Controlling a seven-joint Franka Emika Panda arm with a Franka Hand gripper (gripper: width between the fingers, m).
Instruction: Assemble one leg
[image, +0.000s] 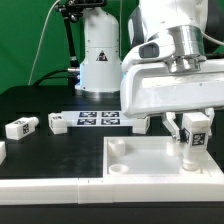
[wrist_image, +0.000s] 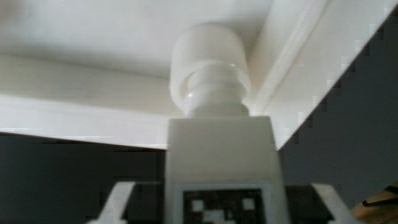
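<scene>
Leg (image: 192, 152) upright, clamped in my gripper (image: 192, 133): my two fingers press on its opposite sides, closed on it and not on each other. In the exterior view its black-and-white marker tag (image: 197, 138) faces the camera, and the block hangs over the corner of the large white tray piece (image: 135, 162) towards the exterior view's right. Its lower end reaches down inside the tray's raised rim, close to that corner. I cannot tell from here whether it touches the tray floor or sits just above it.

My wrist view looks along the leg (wrist_image: 217, 150). A different tag (wrist_image: 224, 205) is nearest the lens. Beyond it the square body narrows into a rounded white peg (wrist_image: 210, 70), and the peg points straight at the round socket in the inner corner where two tray walls (wrist_image: 302, 60) meet. One of my fingers (wrist_image: 121, 204) shows pale beside the block, with its partner on the other side. Whether the peg tip is in contact with the socket is too blurred to say.

On the black table (image: 50, 160), well apart from me towards the exterior view's left, lies one tagged block (image: 20, 127) on its side, and a second tagged block (image: 58, 123) near it. The marker board (image: 100, 119) lies flat just beside that second block, behind the tray
</scene>
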